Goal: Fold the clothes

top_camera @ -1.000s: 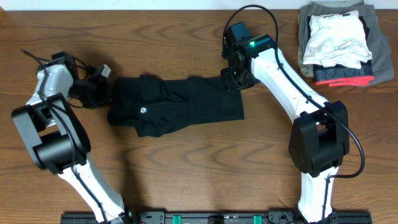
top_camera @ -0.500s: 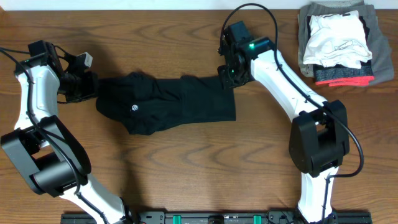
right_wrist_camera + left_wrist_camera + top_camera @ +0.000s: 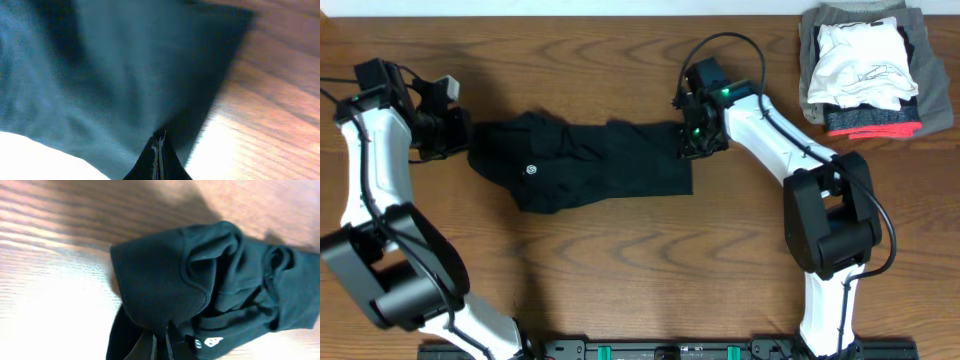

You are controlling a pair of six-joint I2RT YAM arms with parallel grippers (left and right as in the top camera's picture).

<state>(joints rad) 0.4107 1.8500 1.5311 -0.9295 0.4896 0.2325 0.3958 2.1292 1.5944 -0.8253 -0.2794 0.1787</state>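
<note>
The clothes [image 3: 600, 165], a black T-shirt with a small white round logo [image 3: 532, 170], lie bunched and stretched sideways across the wooden table. My left gripper [image 3: 465, 140] is shut on the shirt's left end. In the left wrist view, wrinkled folds [image 3: 165, 285] rise from the shut gripper [image 3: 166, 345], with the logo [image 3: 214, 341] beside it. My right gripper [image 3: 692, 143] is shut on the shirt's upper right corner. In the right wrist view, the dark cloth [image 3: 125, 65] tapers into the shut gripper [image 3: 159, 150].
A stack of folded garments [image 3: 865, 65], white, grey and red-striped, sits at the table's far right corner. Bare wood table [image 3: 620, 270] runs along the near side, in front of the shirt. The arm bases stand at the front edge.
My left arm has swung left and back, dragging the shirt's left end with it. The right gripper has closed on the shirt's right corner and shifted slightly nearer.
</note>
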